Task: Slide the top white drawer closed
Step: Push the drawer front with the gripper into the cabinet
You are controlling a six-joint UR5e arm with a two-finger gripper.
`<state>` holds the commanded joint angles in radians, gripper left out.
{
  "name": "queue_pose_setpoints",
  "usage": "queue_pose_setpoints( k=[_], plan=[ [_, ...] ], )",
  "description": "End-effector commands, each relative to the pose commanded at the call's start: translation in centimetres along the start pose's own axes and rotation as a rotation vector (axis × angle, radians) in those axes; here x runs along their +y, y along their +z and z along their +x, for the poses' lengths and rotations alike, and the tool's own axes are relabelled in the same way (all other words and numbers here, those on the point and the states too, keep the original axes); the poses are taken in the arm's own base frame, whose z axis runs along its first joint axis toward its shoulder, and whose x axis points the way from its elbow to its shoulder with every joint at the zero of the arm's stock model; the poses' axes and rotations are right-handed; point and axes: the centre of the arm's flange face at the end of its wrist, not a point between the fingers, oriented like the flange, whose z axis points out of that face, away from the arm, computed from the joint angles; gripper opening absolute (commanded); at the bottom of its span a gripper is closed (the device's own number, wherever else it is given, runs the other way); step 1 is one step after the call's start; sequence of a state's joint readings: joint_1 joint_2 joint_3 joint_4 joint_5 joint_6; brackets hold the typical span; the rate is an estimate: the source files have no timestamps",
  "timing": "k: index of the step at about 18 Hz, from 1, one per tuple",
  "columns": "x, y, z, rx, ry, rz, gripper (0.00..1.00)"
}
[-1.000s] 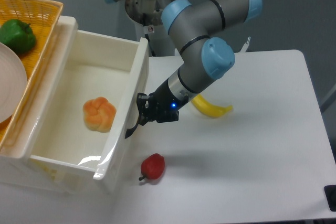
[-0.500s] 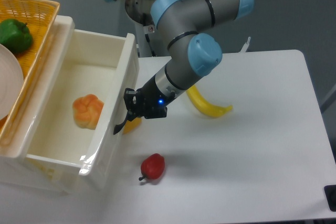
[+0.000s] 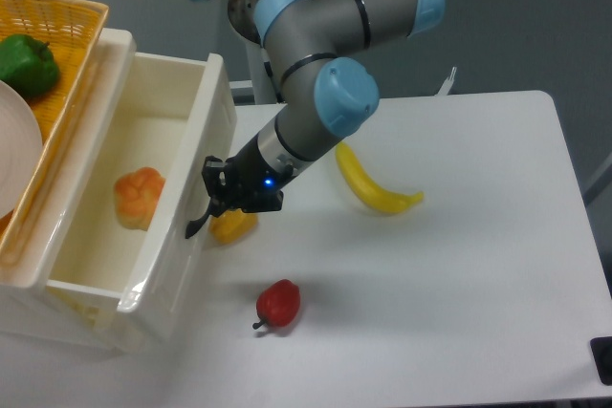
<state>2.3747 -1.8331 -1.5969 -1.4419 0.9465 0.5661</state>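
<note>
At the left of the frame, the top white drawer (image 3: 182,198), a glossy cream-white box, stands partly open. It holds an orange lobed object (image 3: 139,197). The gripper (image 3: 212,200) presses against its white front edge; jaw opening cannot be determined. White table (image 3: 459,274) lies open to the right.

one banana (image 3: 375,188), one green pepper (image 3: 29,64), one basket (image 3: 67,16)

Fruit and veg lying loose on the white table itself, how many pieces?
3: the banana mid-table, the red fruit near the front, a yellow piece under the gripper. Others may be hidden.
</note>
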Motion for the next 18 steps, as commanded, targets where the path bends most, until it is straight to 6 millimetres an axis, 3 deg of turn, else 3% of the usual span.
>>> queue_pose_setpoints(
  k=[8,18],
  plan=[
    [-0.4,2.1,2.3,0.005,0.010,-0.030,0.00],
    [-0.4,4.1,3.1,0.012,-0.003,-0.065,0.00]
  ],
)
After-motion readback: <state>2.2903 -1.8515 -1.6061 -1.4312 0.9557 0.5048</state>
